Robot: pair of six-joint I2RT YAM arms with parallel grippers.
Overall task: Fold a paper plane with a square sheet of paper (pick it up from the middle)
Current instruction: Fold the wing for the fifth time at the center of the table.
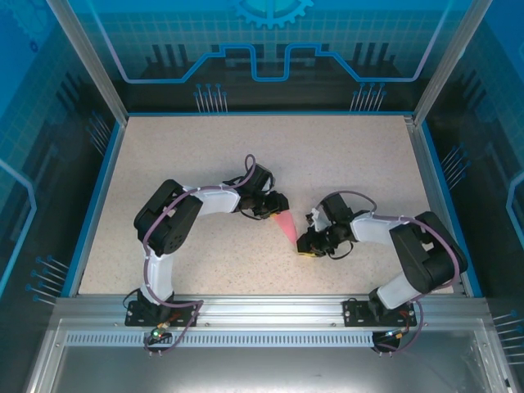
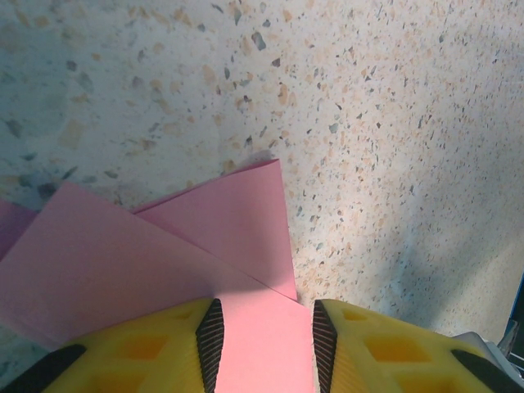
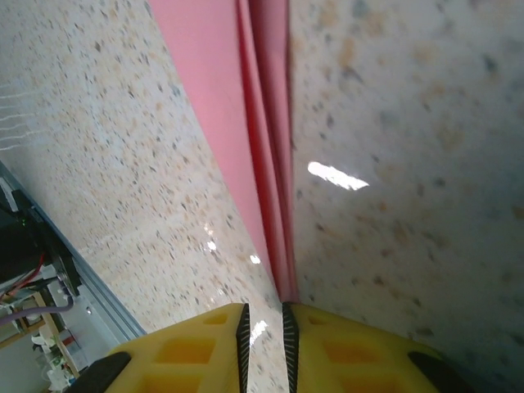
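text: none legible | labels; brands; numbers: none legible | sign: gear emblem (image 1: 274, 15) on back panel (image 1: 164, 33)

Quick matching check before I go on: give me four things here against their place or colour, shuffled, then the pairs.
1 left tool
2 right tool
3 paper
4 table

a speckled beige
b at the paper's narrow tip
c pink, folded
d at the paper's wide end

Pairs: 1-d, 2-b, 3-c, 4-a

paper plane (image 1: 284, 225) | pink, narrow creased dart | tip pointing near-right
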